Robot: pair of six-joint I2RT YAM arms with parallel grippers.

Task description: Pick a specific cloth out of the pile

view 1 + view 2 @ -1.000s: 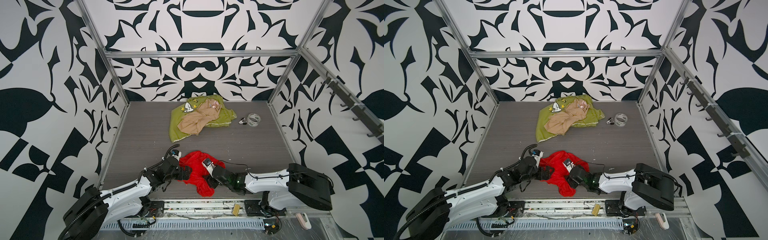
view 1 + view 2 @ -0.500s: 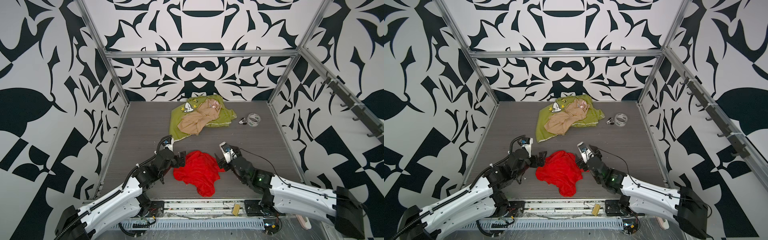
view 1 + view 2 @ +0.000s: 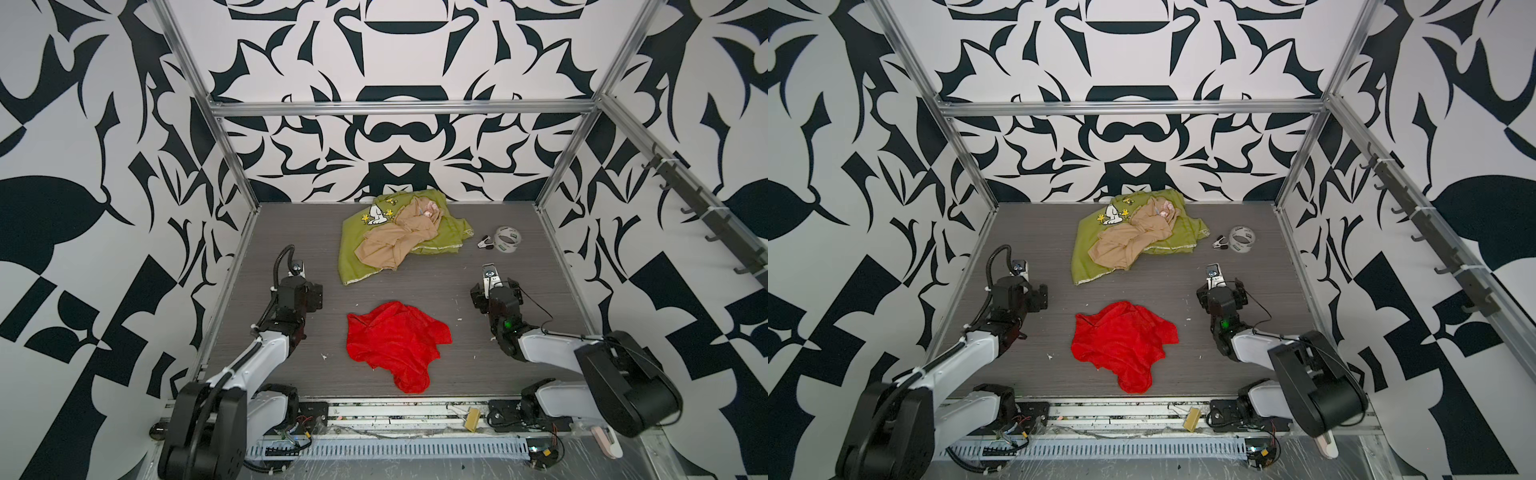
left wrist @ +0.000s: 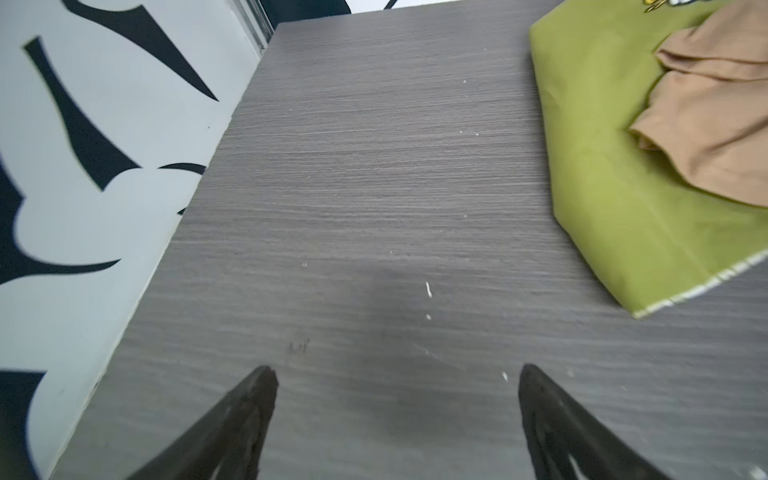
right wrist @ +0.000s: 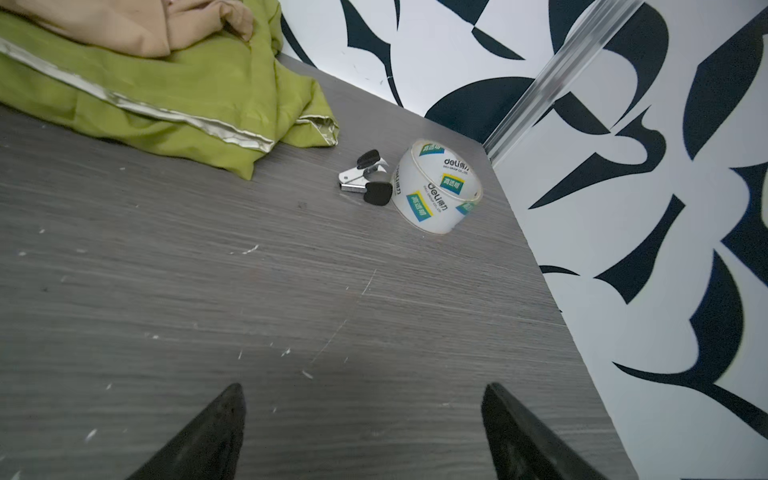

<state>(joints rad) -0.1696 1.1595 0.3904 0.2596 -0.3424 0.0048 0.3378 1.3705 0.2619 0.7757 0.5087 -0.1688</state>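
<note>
Red cloth freed (left tool, right tool withdrawn).

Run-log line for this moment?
red cloth: loose on table, apart from pile | pile: green cloth under tan cloth | left gripper: open, empty | right gripper: open, empty

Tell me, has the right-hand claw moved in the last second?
Yes. The right gripper has left the red cloth and swung toward the far right, ending nearer the tape roll, jaws open and empty.
</note>
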